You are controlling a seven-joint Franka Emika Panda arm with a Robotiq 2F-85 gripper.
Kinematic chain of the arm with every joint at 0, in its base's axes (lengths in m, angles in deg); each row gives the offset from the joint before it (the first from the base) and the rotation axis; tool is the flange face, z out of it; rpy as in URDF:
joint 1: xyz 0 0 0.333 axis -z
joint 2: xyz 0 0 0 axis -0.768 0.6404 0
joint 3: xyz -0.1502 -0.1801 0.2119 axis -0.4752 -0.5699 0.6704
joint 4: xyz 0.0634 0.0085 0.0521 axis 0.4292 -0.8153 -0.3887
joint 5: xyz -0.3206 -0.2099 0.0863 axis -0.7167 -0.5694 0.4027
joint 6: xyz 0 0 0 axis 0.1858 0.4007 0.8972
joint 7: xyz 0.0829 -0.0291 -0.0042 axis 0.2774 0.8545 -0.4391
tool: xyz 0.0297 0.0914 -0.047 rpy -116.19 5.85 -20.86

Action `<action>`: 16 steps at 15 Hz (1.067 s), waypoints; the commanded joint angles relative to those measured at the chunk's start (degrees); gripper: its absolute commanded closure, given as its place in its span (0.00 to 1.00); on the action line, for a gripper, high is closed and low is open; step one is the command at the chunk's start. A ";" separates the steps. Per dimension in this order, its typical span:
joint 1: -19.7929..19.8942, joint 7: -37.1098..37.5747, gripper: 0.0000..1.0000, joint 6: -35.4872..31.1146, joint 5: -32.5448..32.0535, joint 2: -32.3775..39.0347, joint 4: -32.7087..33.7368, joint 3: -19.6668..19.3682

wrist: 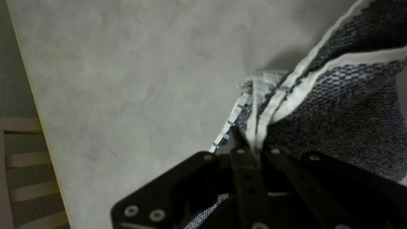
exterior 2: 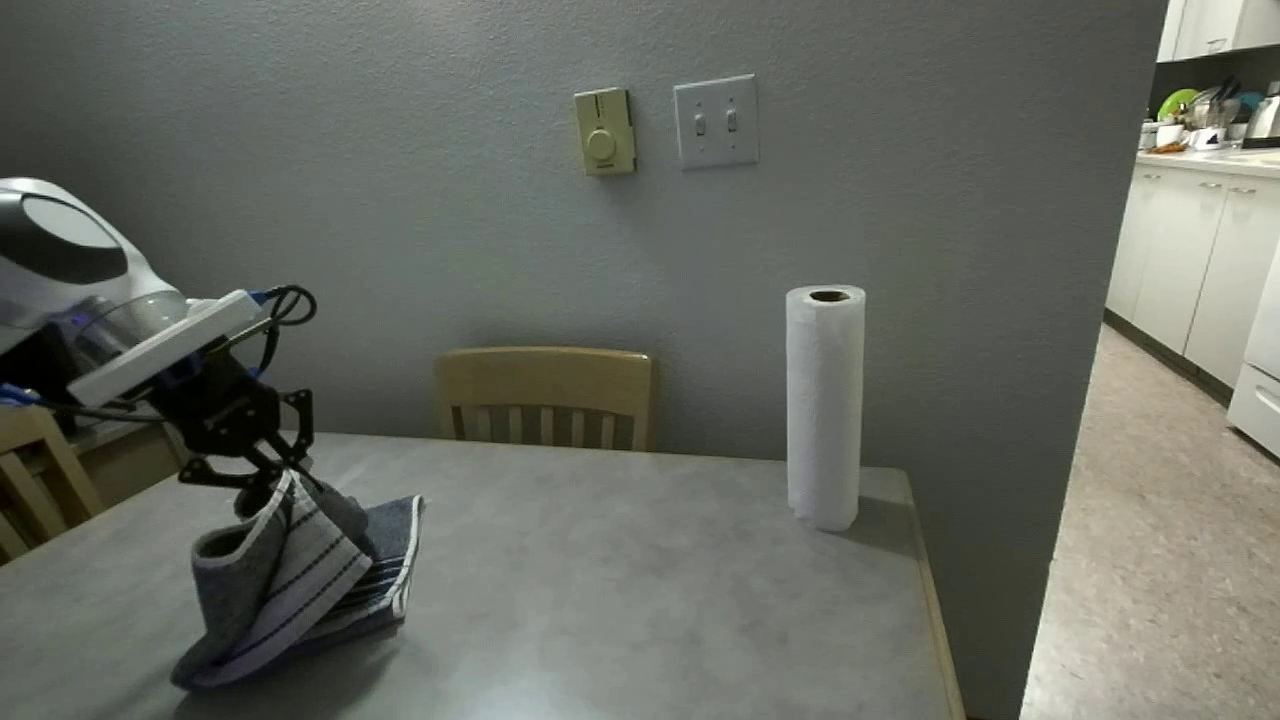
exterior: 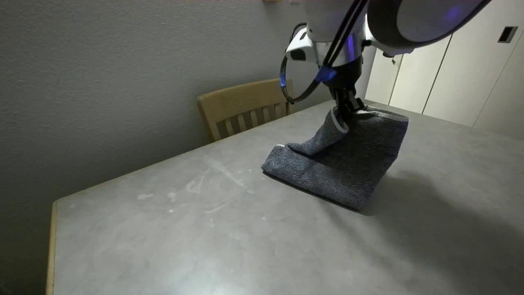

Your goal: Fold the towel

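The tool (wrist: 256, 149) has its fingers (wrist: 244, 171) squeezed close together, and they have hold of the white edge of the towel (exterior: 327, 176). It is dark by the tips in the wrist view, so it is hard to say how much cloth is between them. From there, white edges run off toward 1 o'clock and 2 o'clock.

The low part of the towel lies on the grey surface (exterior: 143, 246), and the top part is held up. In an exterior view, a top corner (exterior: 397, 125) sticks out at 3 o'clock from the tool. The robot arm (exterior: 333, 20) is over the tool, at 12 o'clock. A big shadow (exterior: 442, 229) is at 4 o'clock from the towel, and some pale marks (exterior: 172, 196) are at 9 o'clock.

In an exterior view, the striped part (exterior 2: 305, 590) shows, all bent and bunched under the tool. At 2 o'clock from the towel, well apart, a white paper roll (exterior 2: 825, 420) stands up straight on the surface. A wooden chair (exterior 2: 545, 375) is just past the surface, by the wall (exterior 2: 400, 200). On the wall, at 1 o'clock from the chair, is a switch plate (exterior 2: 717, 120), with a yellow dial box (exterior 2: 605, 130) just beside it at 9 o'clock.
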 commanded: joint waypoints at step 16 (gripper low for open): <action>1.79 2.87 0.98 -17.86 -6.02 11.92 1.37 -1.57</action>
